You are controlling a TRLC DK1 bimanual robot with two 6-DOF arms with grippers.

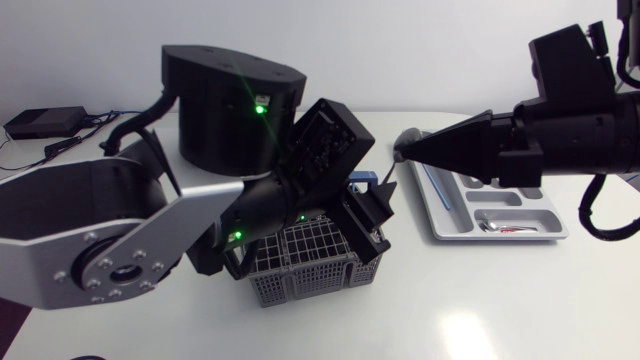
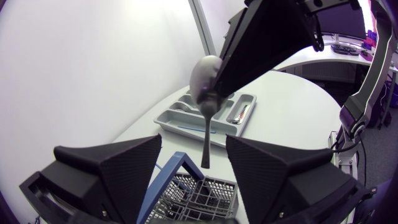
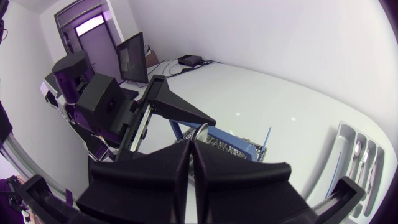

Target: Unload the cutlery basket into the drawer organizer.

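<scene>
Above the cutlery basket (image 1: 300,262), a spoon (image 2: 204,81) is held in the right claw (image 3: 191,149), which is clenched on it near the bowl. The spoon's long axis is close to upright: the bowl is up at the claw tips and the handle hangs down toward the basket, its end clear of the basket rim as seen from the left wrist.

The left claw (image 2: 193,142) is released and empty. Its two fingers are spread to either side of the hanging handle without touching it, directly over the basket.

The drawer organizer (image 1: 500,237) is set on the worktop (image 1: 480,300) well apart from the basket, on the right arm's side, and is partly covered by that arm in the head view. From the right claw it lies back toward that arm's own side and lower down, so the right arm is judged the nearer one. The spoon would probably have to be tipped from upright to flat to be laid in a slot.

One long slot is occupied by a blue-handled utensil (image 1: 438,186). A second spoon (image 1: 488,227) and a red-marked piece (image 1: 518,231) are seen in the near short compartment.

The left claw's fingers and the basket's blue handle (image 2: 160,186) are nearest the hanging spoon. They could be brushed if it is swung sideways before being raised.
</scene>
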